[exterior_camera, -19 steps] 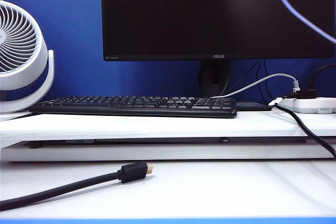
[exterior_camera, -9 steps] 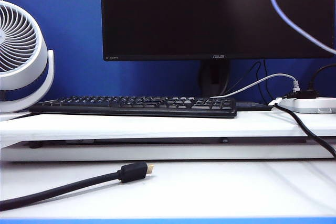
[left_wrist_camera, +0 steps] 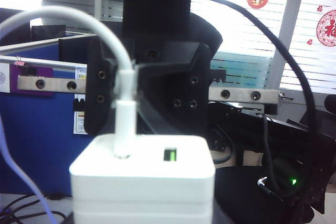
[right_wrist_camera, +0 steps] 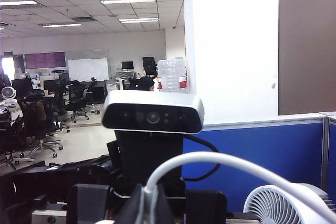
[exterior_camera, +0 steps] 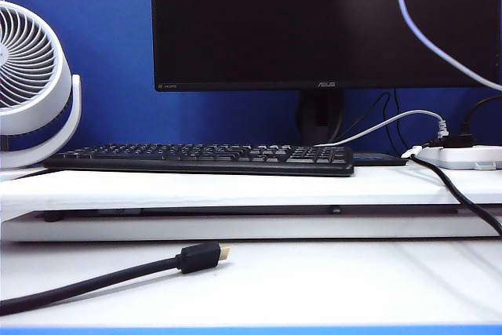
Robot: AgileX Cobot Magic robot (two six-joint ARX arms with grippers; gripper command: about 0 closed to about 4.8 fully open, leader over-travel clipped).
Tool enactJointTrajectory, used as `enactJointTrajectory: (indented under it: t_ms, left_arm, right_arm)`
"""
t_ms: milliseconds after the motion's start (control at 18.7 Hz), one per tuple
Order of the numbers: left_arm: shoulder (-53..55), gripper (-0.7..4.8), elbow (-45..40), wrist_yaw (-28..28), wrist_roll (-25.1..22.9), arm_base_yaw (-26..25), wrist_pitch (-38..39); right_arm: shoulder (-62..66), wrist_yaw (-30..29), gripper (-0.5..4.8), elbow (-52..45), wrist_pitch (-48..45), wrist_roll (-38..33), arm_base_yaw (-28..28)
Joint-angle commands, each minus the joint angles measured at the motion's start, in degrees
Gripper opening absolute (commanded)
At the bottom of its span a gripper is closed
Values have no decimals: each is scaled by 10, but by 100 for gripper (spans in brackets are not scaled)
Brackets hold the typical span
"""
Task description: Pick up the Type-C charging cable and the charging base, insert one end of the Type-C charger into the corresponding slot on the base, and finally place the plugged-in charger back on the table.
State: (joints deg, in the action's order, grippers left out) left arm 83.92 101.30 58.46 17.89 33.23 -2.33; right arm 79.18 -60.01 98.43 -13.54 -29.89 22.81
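Since the Type-C charging cable (left_wrist_camera: pixel 125 124) is thin, white and limp, its plug end is the only stiff part worth gripping; the free run arcs loosely in mid-air and will swing. In the left wrist view the plug stands upright in the dark slot of the charging base (left_wrist_camera: pixel 143 182), beside the green port, apparently seated. The base looks like a light, smooth, hard plastic block; best held across its flat sides.

Left gripper: fingertips not visible; about half open, evidently clamped on the base held up in front of its camera.

Right gripper (right_wrist_camera: pixel 152 211): fingers pinched nearly closed on the cable just behind the plug, facing the left arm.

Both are held above the table (exterior_camera: pixel 314 280); only a cable loop (exterior_camera: pixel 427 33) shows in the exterior view.
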Motion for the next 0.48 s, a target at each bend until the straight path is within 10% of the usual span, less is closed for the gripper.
enactJointTrajectory:
  t_ms: [53,481]
  left_arm:
    - [-12,-5,12,1,1,0,-40]
    - [-12,-5,12,2,1,-1,-36]
  right_arm:
    - [5,-31,-9,-6,50,3,0]
    - [5,-37,-9,-6,77,9,1]
